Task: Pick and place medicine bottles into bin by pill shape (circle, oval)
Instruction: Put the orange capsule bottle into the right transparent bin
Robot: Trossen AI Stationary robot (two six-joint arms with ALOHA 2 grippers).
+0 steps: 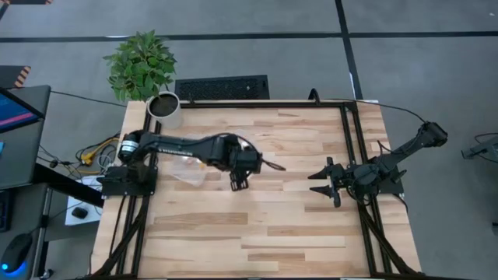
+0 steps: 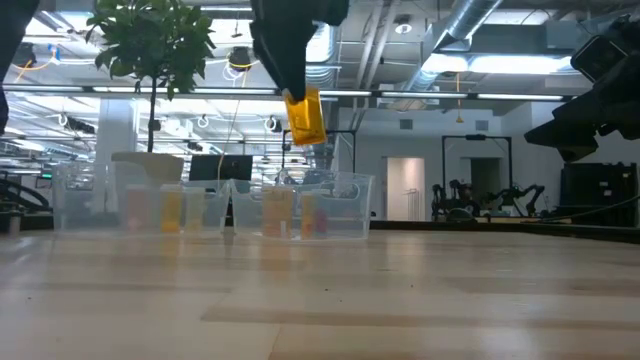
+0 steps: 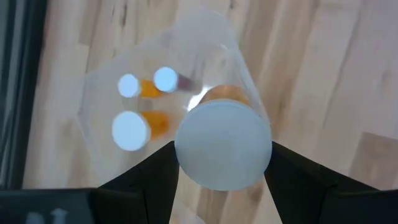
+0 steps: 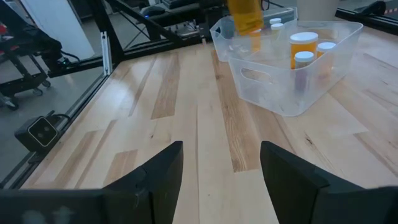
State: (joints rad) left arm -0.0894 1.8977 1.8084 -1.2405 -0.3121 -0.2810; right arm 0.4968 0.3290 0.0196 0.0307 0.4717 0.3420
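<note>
— Fingers first: what do you see from above?
— Looking down, the left gripper (image 1: 238, 183) hangs over the middle of the table (image 1: 257, 233). I cannot see what it holds from here. The right gripper (image 1: 325, 183) waits near the right edge with its fingers spread apart.
— And from table height?
— The left gripper holds an orange bottle (image 2: 305, 118) up in the air. Two clear bins (image 2: 215, 208) sit side by side toward the far edge, below it.
— What does the left wrist show?
— Its fingers (image 3: 152, 180) are partly closed, squeezing the bottle's big white cap (image 3: 223, 144). Down below, three small bottles (image 3: 130, 129) lie in one clear bin.
— And the right wrist?
— Its fingers (image 4: 155, 177) are wide open and hold nothing. Farther off, more bottles (image 4: 304, 48) stand in the near bin (image 4: 273, 93).
</note>
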